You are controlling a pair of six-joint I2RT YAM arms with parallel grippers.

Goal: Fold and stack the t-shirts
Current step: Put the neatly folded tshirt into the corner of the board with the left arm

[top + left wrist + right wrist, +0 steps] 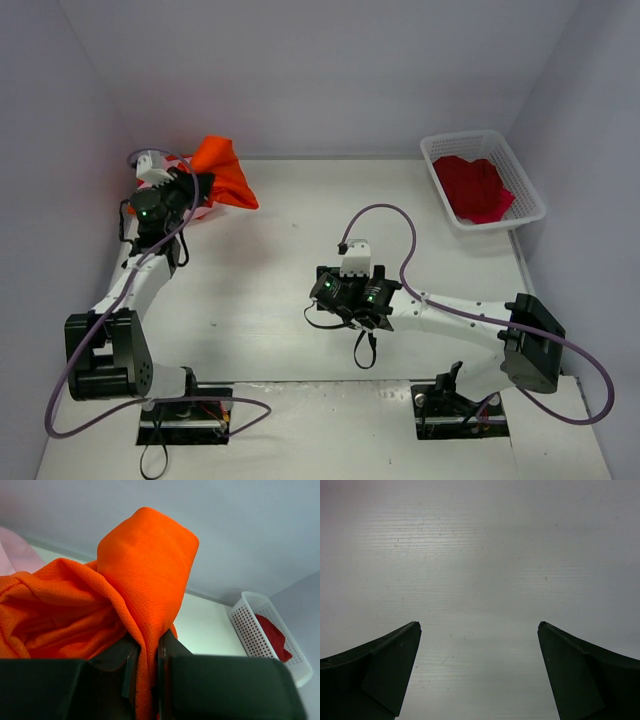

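At ten o'clock over the desk (285, 250), tight in the far left corner: left pincer (146, 660), closed almost fully on the orange t-shirt (145, 570). From the left wrist, two dark fingers (130, 667) close together, a narrow fold of orange mesh cloth squeezed between them. Above the fingers, a rounded orange peak at twelve o'clock; toward nine o'clock, a loose, creased bunch of the same cloth. The gripped part of it is raised well off the desk. Behind that bunch, at ten o'clock of the wrist view, a sliver of the pale pink t-shirt (15, 550), mostly hidden.

At two o'clock on the desk, close by the right wall: white lattice basket (528, 180), with the crimson t-shirt (475, 187) crumpled inside, unfolded.

Near the middle of the desk, a little toward five o'clock: right pincer (480, 625), spread wide with nothing between its fingers (385, 665). Only pale desk surface beneath it. Well apart from all three shirts and from the basket.
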